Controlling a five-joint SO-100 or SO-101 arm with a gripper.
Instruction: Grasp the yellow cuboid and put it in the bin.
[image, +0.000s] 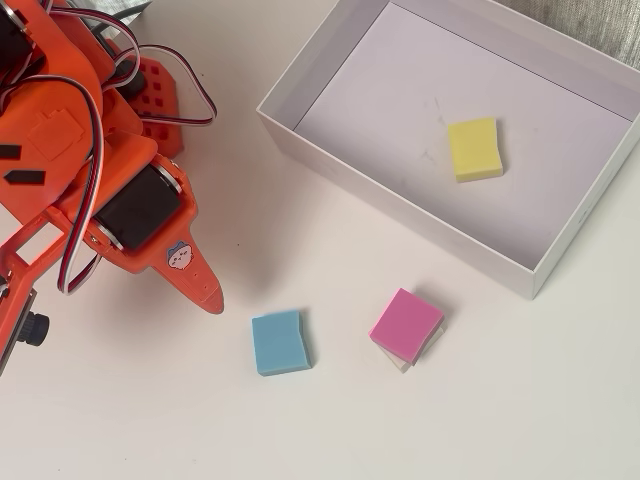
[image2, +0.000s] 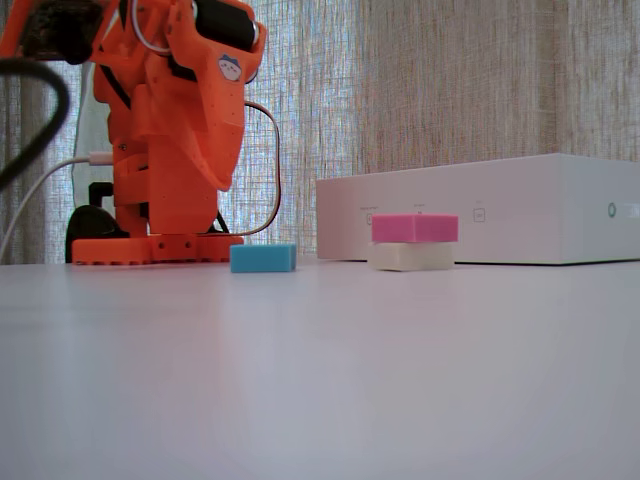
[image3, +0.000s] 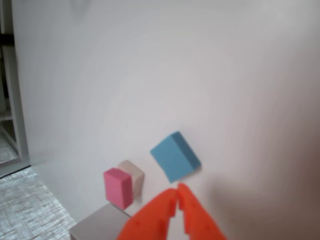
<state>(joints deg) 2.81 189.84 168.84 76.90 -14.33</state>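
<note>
Already the yellow cuboid (image: 474, 148) lies flat inside the bin (image: 400, 222), right of its middle in the overhead view. The end effector (image3: 178, 191) hangs empty, tips pressed together, near the blue block (image: 279, 342) on the tabletop (image: 330, 430).

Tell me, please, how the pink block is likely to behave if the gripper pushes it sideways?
The pink block lies skewed on a white block, so a push would probably slide it off rather than move both. It looks like matte foam, likely light and a little squashy. Flat faces suggest it would slide, not roll.
</note>
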